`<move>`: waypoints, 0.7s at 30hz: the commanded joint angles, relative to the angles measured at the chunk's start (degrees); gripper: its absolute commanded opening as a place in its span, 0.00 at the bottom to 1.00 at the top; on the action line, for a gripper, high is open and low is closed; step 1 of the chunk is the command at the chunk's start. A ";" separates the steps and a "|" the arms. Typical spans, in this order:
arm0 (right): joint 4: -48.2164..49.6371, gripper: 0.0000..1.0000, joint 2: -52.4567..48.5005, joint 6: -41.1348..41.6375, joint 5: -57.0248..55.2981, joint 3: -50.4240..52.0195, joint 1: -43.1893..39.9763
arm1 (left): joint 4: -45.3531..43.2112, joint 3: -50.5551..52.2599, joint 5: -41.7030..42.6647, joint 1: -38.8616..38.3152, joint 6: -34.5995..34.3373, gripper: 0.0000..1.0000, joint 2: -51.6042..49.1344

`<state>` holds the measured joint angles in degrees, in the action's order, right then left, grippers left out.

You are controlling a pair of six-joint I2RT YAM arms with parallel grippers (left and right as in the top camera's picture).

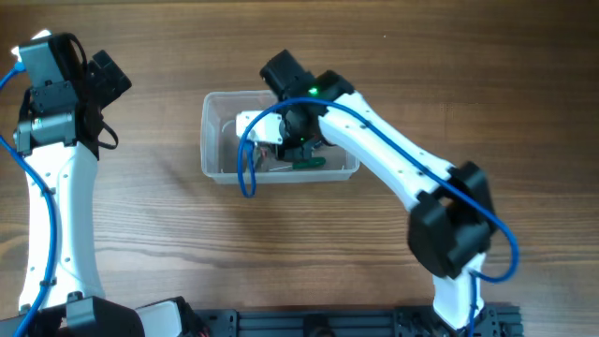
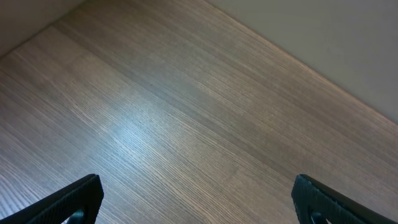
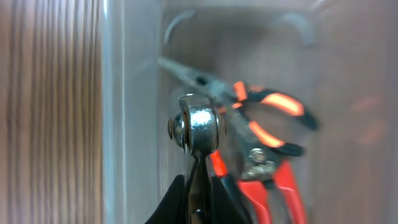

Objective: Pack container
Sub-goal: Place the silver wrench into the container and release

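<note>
The clear plastic container (image 1: pixel 211 150) stands in the middle of the table. My right gripper (image 1: pixel 298 140) reaches down inside it. In the right wrist view the right gripper (image 3: pixel 200 186) is shut on a shiny metal tool (image 3: pixel 196 127) with a round head, held close to the container's wall (image 3: pixel 124 93). Red-handled pliers (image 3: pixel 267 143) lie in the container beside it. A green-handled item (image 1: pixel 309 162) shows through the near wall. My left gripper (image 1: pixel 103 80) is at the far left, open and empty over bare wood (image 2: pixel 199 202).
The wooden table (image 1: pixel 140 234) surrounds the container. A blue cable (image 1: pixel 245 168) from the right arm hangs over the container's near side. The table's far edge (image 2: pixel 323 81) shows in the left wrist view.
</note>
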<state>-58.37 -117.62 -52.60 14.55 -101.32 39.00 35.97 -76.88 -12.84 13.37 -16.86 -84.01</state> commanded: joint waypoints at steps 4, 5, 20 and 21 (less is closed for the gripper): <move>-0.59 0.13 -5.51 -8.74 1.22 0.20 0.00 | -0.20 -0.48 -0.70 0.31 -0.11 1.00 -0.33; -0.59 0.29 -5.55 -8.72 1.22 0.20 0.02 | -0.17 -0.48 -0.72 0.31 -0.11 1.00 -0.33; 6.16 0.59 10.49 14.88 -31.01 -3.15 -0.02 | -0.20 -0.48 -0.70 0.31 -0.13 1.00 -0.33; 6.75 0.61 13.42 15.72 -33.68 -3.15 -0.13 | -0.20 -0.48 -0.72 0.31 -0.11 1.00 -0.33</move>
<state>-53.04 -115.28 -43.83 -6.35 -101.49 39.00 35.97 -76.88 -12.84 13.37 -16.86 -84.01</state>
